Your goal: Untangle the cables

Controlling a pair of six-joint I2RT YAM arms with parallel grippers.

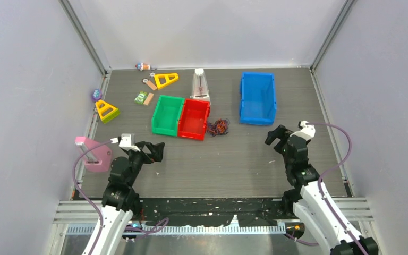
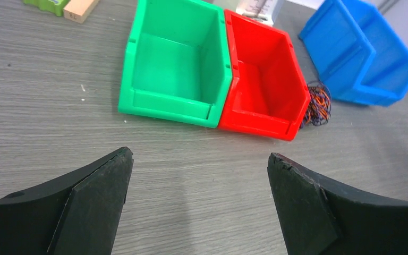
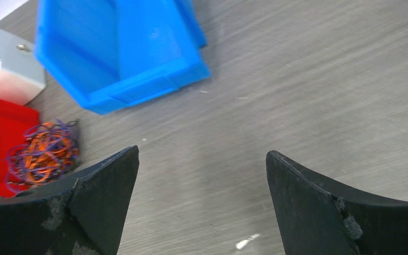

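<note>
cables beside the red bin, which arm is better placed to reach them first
Probably right: the right gripper, open, sits a bit nearer the cables with bare table between. From the left gripper, also open, the red bin partly screens them.

The cables (image 1: 220, 127) are lying on the table (image 1: 228, 164) just right of the paired bins (image 1: 181, 106), the lone bin (image 1: 243, 98) is sitting further right and back, and the metronome (image 1: 201, 85) is standing right behind the pair.
</note>
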